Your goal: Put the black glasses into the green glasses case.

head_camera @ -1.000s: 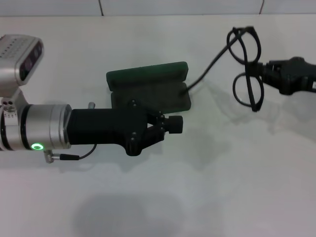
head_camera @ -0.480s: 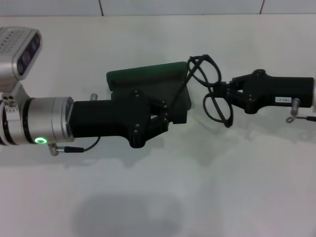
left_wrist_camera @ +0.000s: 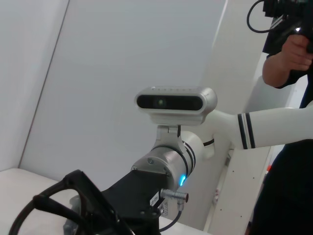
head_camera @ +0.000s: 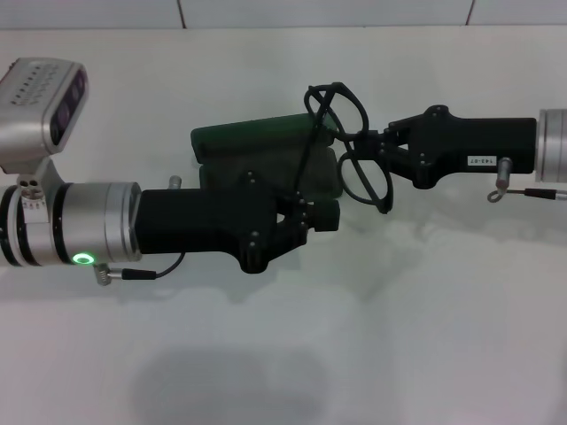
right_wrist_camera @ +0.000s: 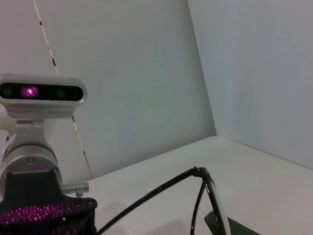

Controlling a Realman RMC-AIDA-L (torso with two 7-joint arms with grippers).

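Observation:
The green glasses case (head_camera: 257,138) lies open on the white table in the head view, lid raised at the far side. My right gripper (head_camera: 372,145) is shut on the black glasses (head_camera: 353,139) at the bridge. It holds them upright over the case's right end, one temple arm reaching across above the case toward my left gripper. My left gripper (head_camera: 324,215) is shut and empty, lying over the case's near edge and hiding part of the base. The glasses also show in the right wrist view (right_wrist_camera: 211,195) with a corner of the case (right_wrist_camera: 235,228).
The white table (head_camera: 425,319) reaches a tiled wall at the back. The left arm's wrist camera (head_camera: 44,97) stands at the left. In the left wrist view the right arm's camera (left_wrist_camera: 175,101) and a person's hand (left_wrist_camera: 288,54) show.
My right gripper has carried the glasses leftward from the table's right side to the case's right end. My left gripper has shifted a little to the right along the case's near edge.

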